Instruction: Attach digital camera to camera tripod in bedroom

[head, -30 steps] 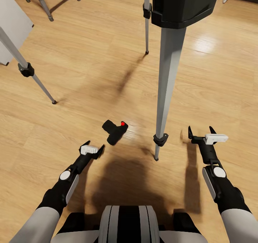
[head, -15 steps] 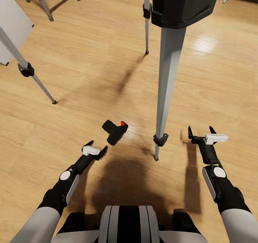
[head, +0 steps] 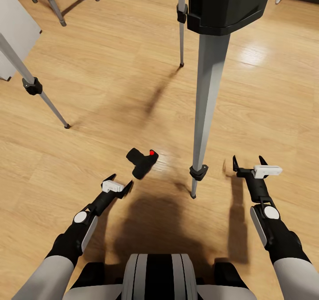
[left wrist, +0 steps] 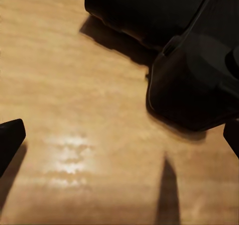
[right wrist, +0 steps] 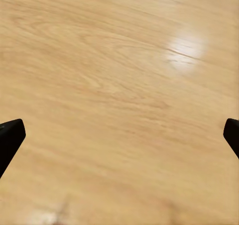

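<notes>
Digital camera (head: 142,162) lies on the floor (head: 110,92) beside the camera tripod (head: 208,96). Left end effector (head: 119,182), near the digital camera, is spread open and empty. Right end effector (head: 248,162) is likewise.

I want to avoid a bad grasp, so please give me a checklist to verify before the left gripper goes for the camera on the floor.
1. Left gripper open: ok, its fingers are spread and nothing is between them.
2. Digital camera free to take: ok, it lies alone on the wood floor, just ahead of the left gripper.
3. Left gripper touching the camera: not yet, a gap of floor shows between them.
4. Nearest leg of the camera tripod out of the path: ok, it stands to the right of the camera, apart from it.
5. Right gripper out of the way: ok, open over bare floor beyond that leg.
6. Tripod mount ready: cannot tell; the black head is cut off at the picture's top.
</notes>
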